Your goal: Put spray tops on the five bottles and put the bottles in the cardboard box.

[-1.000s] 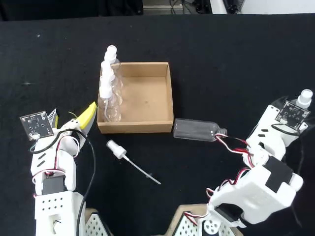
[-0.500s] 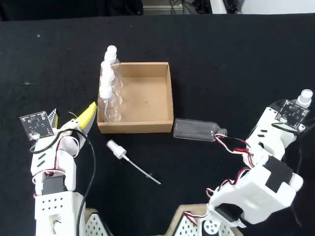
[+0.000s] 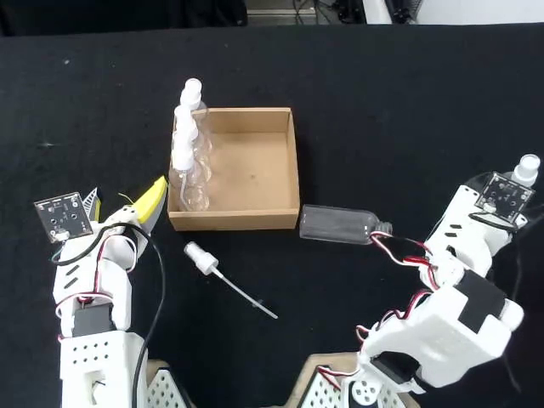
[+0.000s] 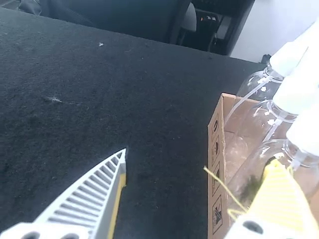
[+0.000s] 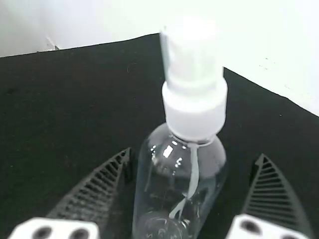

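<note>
The cardboard box (image 3: 255, 174) sits mid-table with three capped bottles (image 3: 187, 157) standing along its left inner wall. One clear bottle without a top (image 3: 340, 224) lies on its side at the box's front right corner. A loose spray top (image 3: 202, 257) with its long tube lies in front of the box. My left gripper (image 3: 127, 189) is open just left of the box; the left wrist view has the box wall (image 4: 217, 149) and bottles (image 4: 269, 144) near its yellow finger (image 4: 279, 199). My right gripper (image 5: 193, 155) is open around an upright capped bottle (image 5: 179, 189) at the far right (image 3: 528, 167).
Black cloth covers the whole table (image 3: 408, 102). The right half of the box floor is bare. Open cloth lies behind the box and on both sides. Red and black cables (image 3: 408, 251) run from the right arm close to the lying bottle's neck.
</note>
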Available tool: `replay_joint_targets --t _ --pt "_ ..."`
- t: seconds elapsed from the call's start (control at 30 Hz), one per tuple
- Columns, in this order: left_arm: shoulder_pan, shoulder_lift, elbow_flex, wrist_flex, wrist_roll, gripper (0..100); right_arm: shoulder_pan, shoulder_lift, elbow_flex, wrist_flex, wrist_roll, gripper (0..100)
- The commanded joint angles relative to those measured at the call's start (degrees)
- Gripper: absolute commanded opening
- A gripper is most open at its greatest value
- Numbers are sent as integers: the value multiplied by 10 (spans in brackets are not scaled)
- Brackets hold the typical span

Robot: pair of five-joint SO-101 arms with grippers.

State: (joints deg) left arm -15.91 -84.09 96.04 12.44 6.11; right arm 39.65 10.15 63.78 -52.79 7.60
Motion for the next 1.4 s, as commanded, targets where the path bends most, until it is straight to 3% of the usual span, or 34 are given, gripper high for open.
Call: replay_joint_targets --t 0.0,0.4,0.63,1.03,1.37 --pt "7 -8 9 -13 -5 374 4 -39 -39 -36 4 329" --pt "7 -8 9 -13 -5 374 3 -34 -37 -36 4 322" --pt "7 -8 9 -13 -5 374 11 -34 -37 -37 3 6" --pt "7 -8 8 -13 -5 374 19 -124 5 -34 -26 11" --pt "7 -8 9 -13 -5 374 -78 -346 9 229 -28 11"
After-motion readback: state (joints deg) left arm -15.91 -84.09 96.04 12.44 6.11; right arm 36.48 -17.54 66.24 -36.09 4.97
